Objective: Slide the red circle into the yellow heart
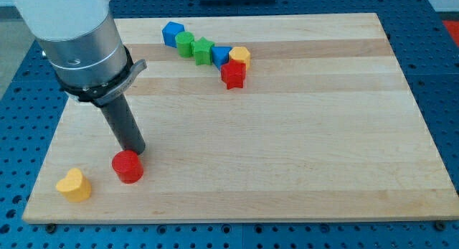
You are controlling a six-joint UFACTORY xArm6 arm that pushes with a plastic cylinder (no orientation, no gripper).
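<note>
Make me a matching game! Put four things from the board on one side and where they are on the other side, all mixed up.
Things:
1. red circle
2. yellow heart
3. red star
4. my tip

Places:
A. nearest the view's bottom-left corner
B. in the cluster near the view's top
C. just right of the yellow heart
D. touching the red circle's upper edge

Pairs: 1-C, 2-A, 3-B, 4-D

Eight blocks (206, 51), one board (287, 134)

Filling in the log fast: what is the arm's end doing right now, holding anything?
My tip: no gripper, holds nothing; it sits right at the red circle, on its upper side; the yellow heart lies to the view's left.
</note>
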